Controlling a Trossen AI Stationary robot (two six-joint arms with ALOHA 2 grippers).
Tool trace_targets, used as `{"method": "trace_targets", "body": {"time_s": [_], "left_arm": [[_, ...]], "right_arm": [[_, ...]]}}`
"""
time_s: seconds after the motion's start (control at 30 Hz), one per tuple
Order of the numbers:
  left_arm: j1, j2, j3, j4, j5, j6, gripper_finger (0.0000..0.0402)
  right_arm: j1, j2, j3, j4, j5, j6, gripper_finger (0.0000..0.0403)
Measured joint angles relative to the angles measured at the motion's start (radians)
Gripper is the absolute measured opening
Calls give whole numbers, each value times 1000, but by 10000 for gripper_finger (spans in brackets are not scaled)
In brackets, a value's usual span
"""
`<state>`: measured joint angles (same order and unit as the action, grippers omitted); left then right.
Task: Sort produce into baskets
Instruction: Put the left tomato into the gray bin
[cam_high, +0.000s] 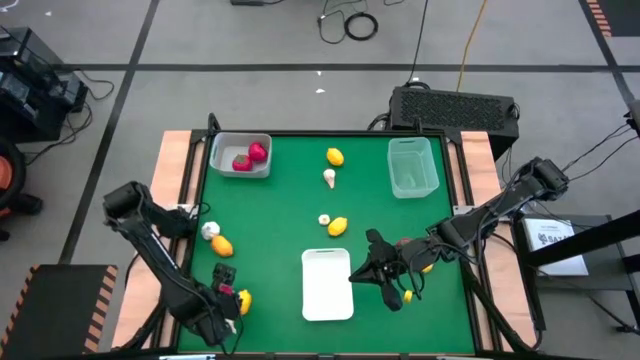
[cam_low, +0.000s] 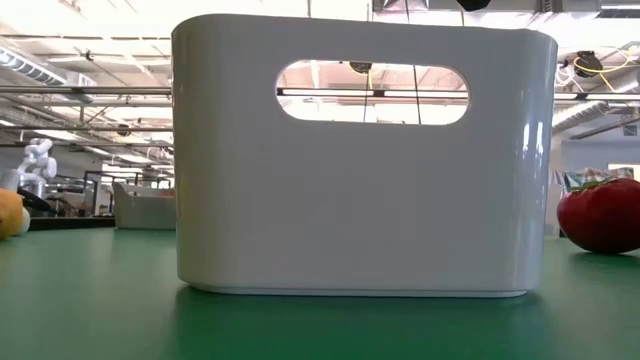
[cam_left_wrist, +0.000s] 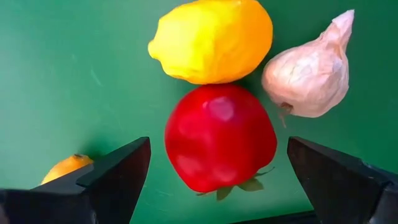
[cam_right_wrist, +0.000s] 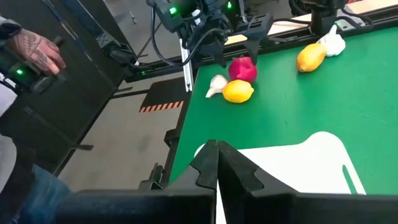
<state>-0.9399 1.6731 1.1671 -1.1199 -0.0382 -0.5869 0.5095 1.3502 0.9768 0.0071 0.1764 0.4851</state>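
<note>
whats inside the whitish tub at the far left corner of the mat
Two red pieces lie inside the whitish tub, toward its near side. The rest of its floor looks bare in the high view. Whether anything small sits under the red pieces cannot be seen.

no legible text, labels or signs

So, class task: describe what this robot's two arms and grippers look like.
Both arms are dark, jointed tubes with black cabling running along them. The left gripper shows two black, wedge-shaped, flat-faced fingers. The right gripper has matching black angular fingers. Small green indicator lights glow on the left arm's wrist.
</note>
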Motion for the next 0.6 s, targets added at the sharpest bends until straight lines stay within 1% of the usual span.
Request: {"method": "trace_targets", "body": {"time_s": [0.07,0.27,0.47,0.6], "left_arm": [[6,7,0,0,12,6,382],[23,23,-11,8,36,92,382],[55,23,-48,16,41,98,382],[70,23,-82,55,60,110,382]], "right_arm": [[0,0,0,1,0,-4,0],[-7,0,0,1,0,-12,0],[-12,0,0,1,1,-10,0],[-11,0,0,0,1,-8,0]]}}
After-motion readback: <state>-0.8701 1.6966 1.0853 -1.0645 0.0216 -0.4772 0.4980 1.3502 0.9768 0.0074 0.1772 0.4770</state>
